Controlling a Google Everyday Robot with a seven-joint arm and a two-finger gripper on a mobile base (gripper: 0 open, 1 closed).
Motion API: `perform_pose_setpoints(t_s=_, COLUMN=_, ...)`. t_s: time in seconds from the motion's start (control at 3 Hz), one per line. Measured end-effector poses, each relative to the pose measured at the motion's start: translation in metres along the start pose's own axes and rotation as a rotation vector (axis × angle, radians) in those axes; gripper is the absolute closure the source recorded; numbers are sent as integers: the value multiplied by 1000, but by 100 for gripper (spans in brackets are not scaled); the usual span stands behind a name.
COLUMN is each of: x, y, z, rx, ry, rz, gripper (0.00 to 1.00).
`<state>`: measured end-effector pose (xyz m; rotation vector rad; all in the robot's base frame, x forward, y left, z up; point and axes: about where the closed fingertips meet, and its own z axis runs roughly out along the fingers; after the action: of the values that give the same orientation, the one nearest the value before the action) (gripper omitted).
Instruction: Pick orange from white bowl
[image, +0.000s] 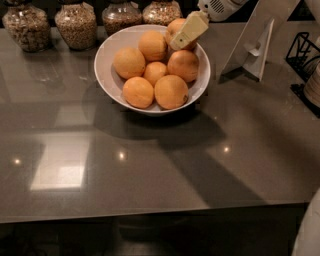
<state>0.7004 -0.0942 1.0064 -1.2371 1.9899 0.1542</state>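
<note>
The white bowl (107, 75) stands at the back middle of the grey counter and holds several oranges. The top back-right orange (175, 26) sits highest on the pile. My gripper (181, 38) comes in from the upper right, and its cream tip lies across the front of that orange, hiding its right side. Below it rests another large orange (184, 65). A smaller orange (155, 72) sits in the middle of the pile.
Several glass jars of grain (75, 22) line the back edge behind the bowl. A white stand (255, 42) is to the right of the bowl, with a black wire rack (302, 50) at the far right. The counter's front edge (150, 212) runs along the bottom.
</note>
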Motion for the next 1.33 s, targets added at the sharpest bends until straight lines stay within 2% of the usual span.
perform_pose_setpoints(t_s=0.33, x=-4, y=-1, z=13, rx=-24, ry=-9, rz=14, gripper=18)
perform_pose_setpoints(t_s=1.0, x=1, y=2, z=44, rx=-80, ry=12, rz=49, gripper=20)
perform_pose_setpoints(t_s=1.33, x=6, y=2, z=53, rx=-93, ry=20, rz=66, gripper=30)
